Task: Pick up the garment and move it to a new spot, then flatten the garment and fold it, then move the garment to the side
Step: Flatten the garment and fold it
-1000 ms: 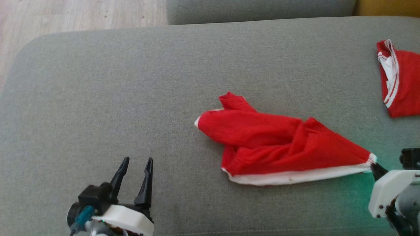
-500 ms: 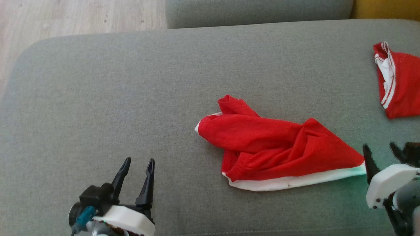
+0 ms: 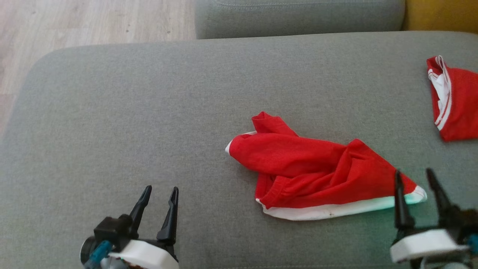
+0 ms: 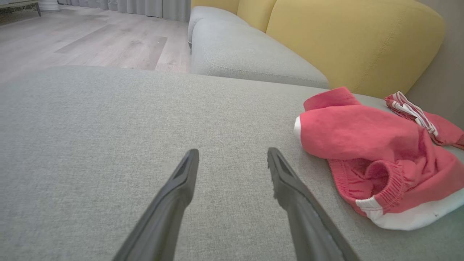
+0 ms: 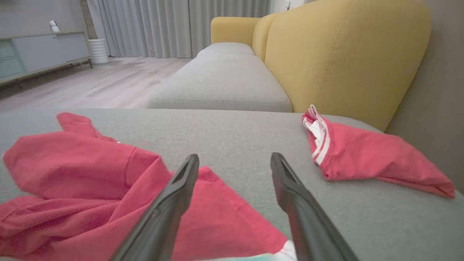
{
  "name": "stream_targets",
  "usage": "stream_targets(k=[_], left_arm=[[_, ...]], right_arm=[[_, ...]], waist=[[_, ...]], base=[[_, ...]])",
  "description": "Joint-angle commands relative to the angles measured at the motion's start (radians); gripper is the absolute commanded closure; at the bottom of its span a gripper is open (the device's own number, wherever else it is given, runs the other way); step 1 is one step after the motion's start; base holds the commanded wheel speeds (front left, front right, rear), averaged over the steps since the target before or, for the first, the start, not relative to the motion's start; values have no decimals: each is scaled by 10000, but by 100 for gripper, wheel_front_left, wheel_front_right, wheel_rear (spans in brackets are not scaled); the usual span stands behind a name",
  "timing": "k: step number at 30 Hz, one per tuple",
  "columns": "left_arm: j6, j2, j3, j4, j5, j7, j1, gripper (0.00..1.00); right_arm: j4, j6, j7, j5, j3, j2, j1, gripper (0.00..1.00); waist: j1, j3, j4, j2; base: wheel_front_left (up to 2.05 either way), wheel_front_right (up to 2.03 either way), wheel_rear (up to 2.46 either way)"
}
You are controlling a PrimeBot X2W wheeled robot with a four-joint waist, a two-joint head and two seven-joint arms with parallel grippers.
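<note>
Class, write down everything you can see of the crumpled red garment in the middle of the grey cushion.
The red garment is soft knit-looking cloth with a white hem band and an elastic cuff, bunched and creased, lying on the grey cushion. Its pointed corner sits between the fingers of the open right tool, ungripped.

Nothing here can be read: no lettering, label, brand mark, number or sign that I can make out.
</note>
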Motion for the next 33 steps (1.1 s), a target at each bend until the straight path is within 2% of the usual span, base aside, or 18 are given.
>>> stream_targets(k=[1,7,16,20,23,27,30,33], left_arm=[[12,-14,323,-307,-30,-124,-218,0],[-8,-14,297,-260,12,-124,-120,0],[-42,-14,311,-214,19,-124,-43,0],[-110,-14,-40,-279,23,-124,-176,0],[-236,-14,-932,-125,-156,-124,-441,0],[-325,28,-2671,412,-308,-36,-1136,0],[-332,490,-4394,880,-770,139,-1993,0],[-334,1014,-5552,1335,-1249,133,-2887,0]], right_arm=[[-231,-7,-236,23,245,-83,-170,0],[678,-7,-984,22,200,74,-83,0],[481,-7,-1005,41,320,123,55,0],[428,-7,-1006,89,417,126,5,0],[375,-7,-1006,113,525,127,-55,0],[322,-7,-1007,148,751,128,-182,0],[296,-7,-1007,184,924,128,-292,0],[291,-7,-1007,194,1080,128,-345,0]], waist=[[0,-21,19,0],[0,-148,83,0],[0,-239,157,0],[0,-210,149,0],[0,-183,96,0],[0,-74,-74,0],[0,39,-242,0],[0,113,-427,0]], base=[[0,0,0],[0,0,0],[0,0,0],[0,0,0],[0,0,0],[0,0,0],[0,0,0],[0,0,0]])
